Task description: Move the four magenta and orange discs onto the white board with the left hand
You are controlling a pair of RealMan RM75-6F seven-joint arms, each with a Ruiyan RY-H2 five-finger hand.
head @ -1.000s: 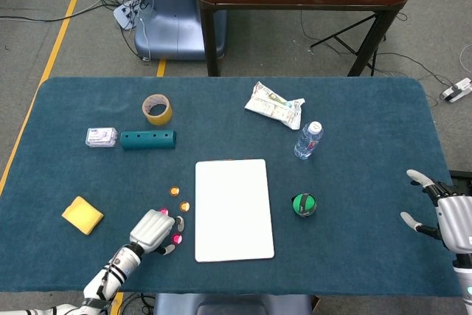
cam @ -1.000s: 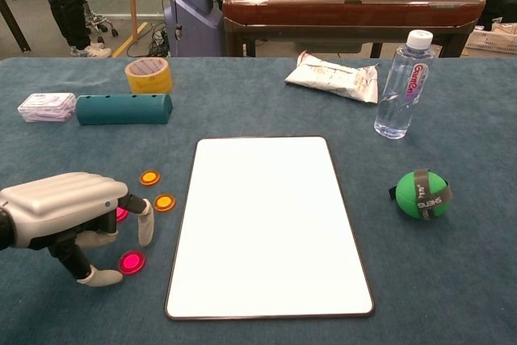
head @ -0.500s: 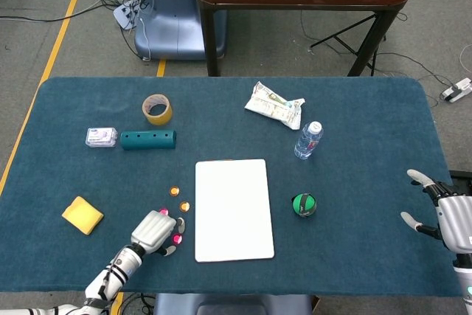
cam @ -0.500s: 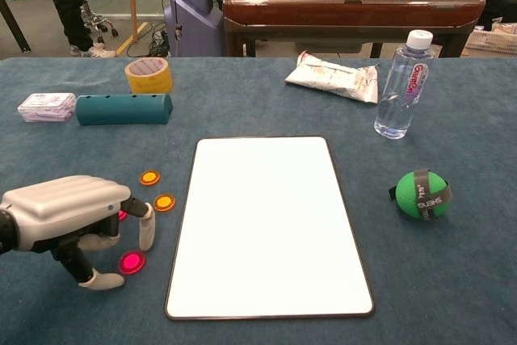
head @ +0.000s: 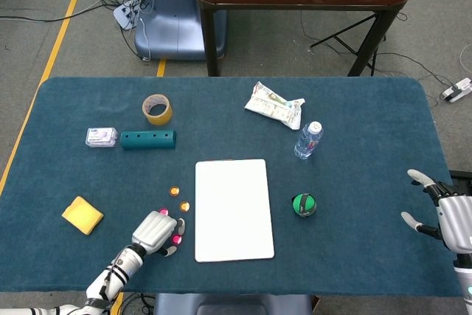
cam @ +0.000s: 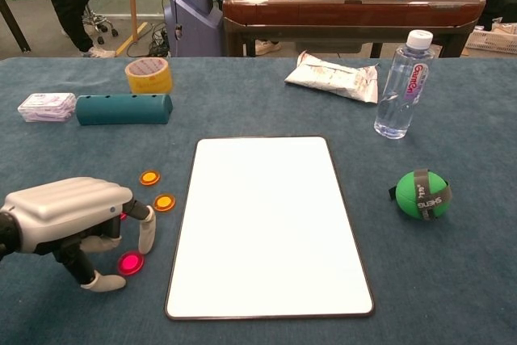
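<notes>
The white board [cam: 268, 222] [head: 233, 208] lies flat mid-table. Left of it sit two orange discs [cam: 149, 177] [cam: 165, 202] and a magenta disc [cam: 129, 262]; a second magenta disc [cam: 123, 216] peeks from under my left hand. My left hand [cam: 69, 214] [head: 153, 231] hovers palm-down over the magenta discs, its fingertips [cam: 147, 236] straddling the nearer one, nothing held. My right hand [head: 446, 213] hovers at the table's far right edge with fingers spread, empty; only the head view shows it.
A green ball [cam: 422, 194], water bottle [cam: 401, 86] and white packet [cam: 333, 76] lie right of and behind the board. Tape roll [cam: 149, 75], teal block [cam: 123, 108] and small packet [cam: 46, 106] stand at back left. A yellow sponge [head: 82, 215] lies at far left.
My left hand has shifted slightly toward the near edge over the magenta discs. The discs and right hand have not moved.
</notes>
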